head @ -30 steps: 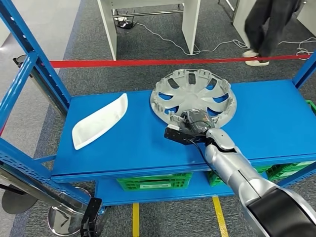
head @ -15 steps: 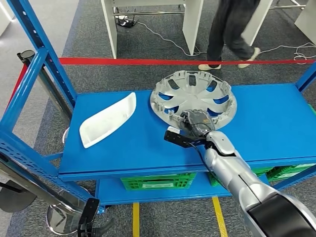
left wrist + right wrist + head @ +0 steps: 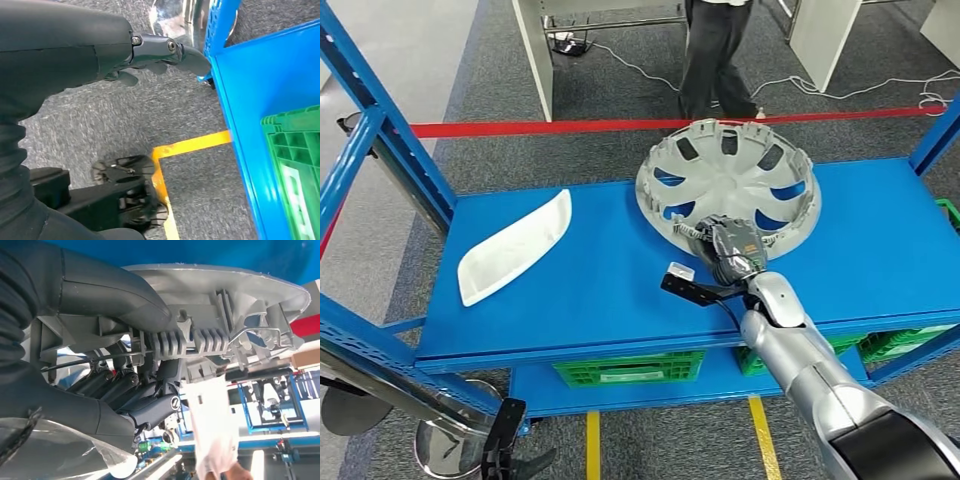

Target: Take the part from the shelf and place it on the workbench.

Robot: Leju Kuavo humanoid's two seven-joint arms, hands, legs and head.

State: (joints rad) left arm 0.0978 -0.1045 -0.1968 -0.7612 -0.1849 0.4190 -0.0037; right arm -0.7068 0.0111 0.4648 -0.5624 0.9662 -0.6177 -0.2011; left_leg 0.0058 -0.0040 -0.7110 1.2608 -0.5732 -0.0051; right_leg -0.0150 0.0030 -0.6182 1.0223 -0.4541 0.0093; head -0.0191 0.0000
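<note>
From the head view we see our right robot hand [image 3: 731,250] closed on the near rim of the silver wheel cover [image 3: 728,187], which is raised over the blue shelf [image 3: 607,275] toward its right side. The rim gives the fingers an edge to hook, which we judge is why the grip sits there. A white curved part [image 3: 513,247] lies well apart to the left. A person's legs [image 3: 712,55] stand beyond the red floor line.

In the left wrist view our left robot hand [image 3: 151,55] hangs beside the shelf frame, fingers loosely apart, holding nothing.

In the right wrist view the thumb [image 3: 113,292] and fingers [image 3: 124,390] clamp the cover's ribbed edge [image 3: 188,340] between them.
</note>
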